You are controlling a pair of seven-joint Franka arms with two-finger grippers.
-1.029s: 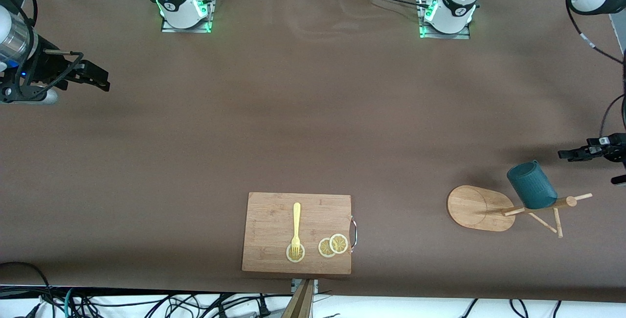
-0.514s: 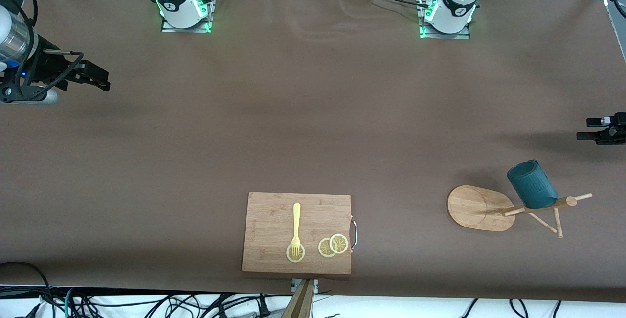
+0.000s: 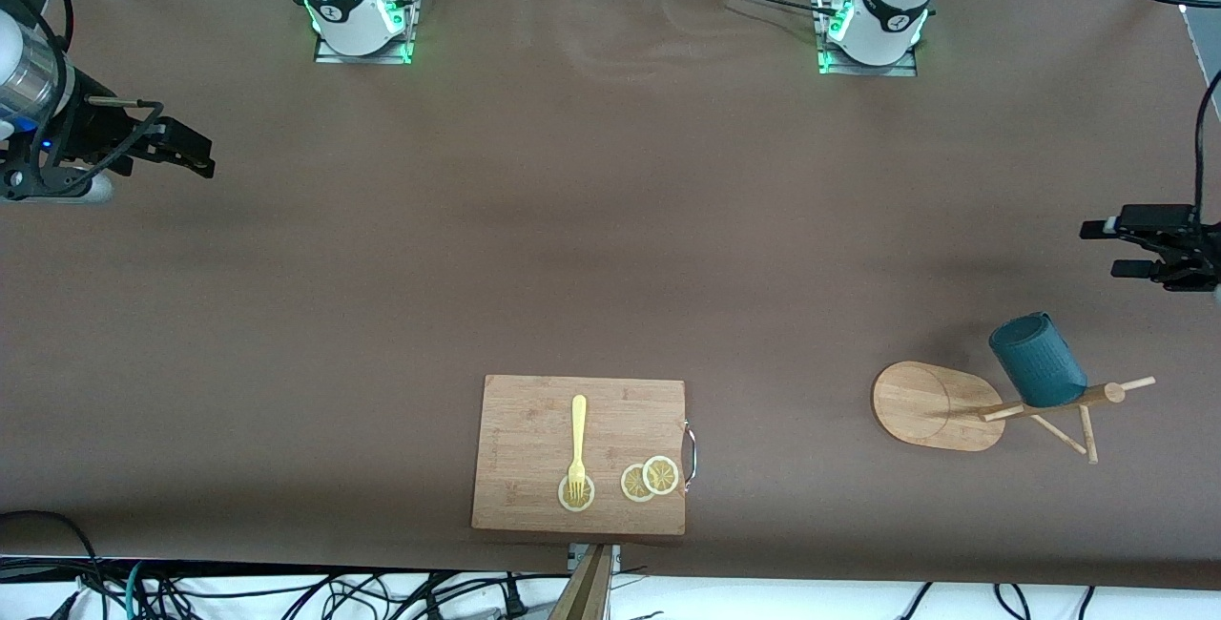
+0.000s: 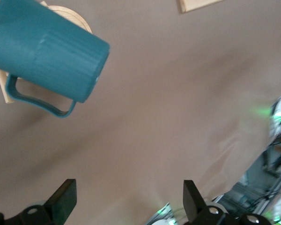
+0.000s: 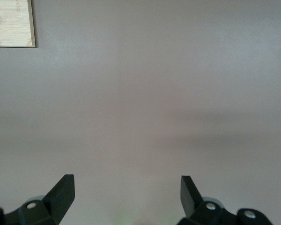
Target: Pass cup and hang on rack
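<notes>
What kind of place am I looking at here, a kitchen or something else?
Most likely a robotics lab staged as a kitchen: two white robot arm bases bolted to a brown-covered table, loose cables along its edge, and a rectangular bamboo cutting board as prop.

text: none legible | labels: none | brands: none | numbers: none | signs: none

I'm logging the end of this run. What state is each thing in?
cup: hung on a rack peg, tilted, released.
rack: upright on its base.
left gripper: open, empty, in the air near the cup.
right gripper: open, empty, waiting.
fork: lying on cutting board.
</notes>
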